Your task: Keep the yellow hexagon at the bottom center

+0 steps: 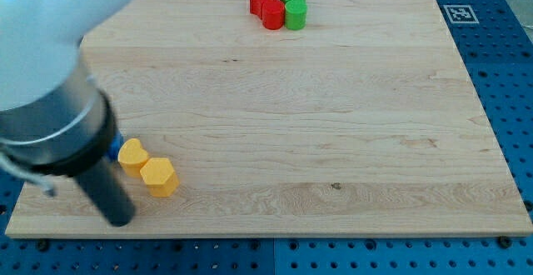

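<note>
The yellow hexagon (159, 177) sat low on the tabletop (333, 142), near the view's bottom edge but well over toward the view's left, so by my judgement the job was only partly done: the block was at the right depth and needed to travel toward the view's right to reach bottom centre. A second yellow block (132, 156), rounder and harder to name, touched it on the upper left, with a bit of blue (112, 148) showing behind the arm.

The end effector was a plain rod with nothing to close or let go; my tip (119, 219) rested just left of and below the hexagon, apart from it.

Rightward the wood lay open. The red blocks (267, 7) and green blocks (293, 7) clustered far off at the top edge.
</note>
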You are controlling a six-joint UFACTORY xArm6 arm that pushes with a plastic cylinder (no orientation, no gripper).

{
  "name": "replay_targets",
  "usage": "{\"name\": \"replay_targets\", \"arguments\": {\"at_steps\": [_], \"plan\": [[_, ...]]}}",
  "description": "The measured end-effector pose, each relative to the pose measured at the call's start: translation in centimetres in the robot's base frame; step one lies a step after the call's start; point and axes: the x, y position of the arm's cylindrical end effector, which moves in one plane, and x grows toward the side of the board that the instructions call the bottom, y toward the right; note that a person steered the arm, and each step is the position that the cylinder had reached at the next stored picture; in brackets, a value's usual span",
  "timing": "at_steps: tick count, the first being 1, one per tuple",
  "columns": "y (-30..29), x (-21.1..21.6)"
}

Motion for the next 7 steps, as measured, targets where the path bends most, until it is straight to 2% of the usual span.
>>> {"name": "replay_targets", "arguments": {"at_steps": [1, 2, 3, 7], "plan": [[-0.5, -0.8], [-0.5, -5.1], [-0.4, -5.2], [10.1, -4.5]]}}
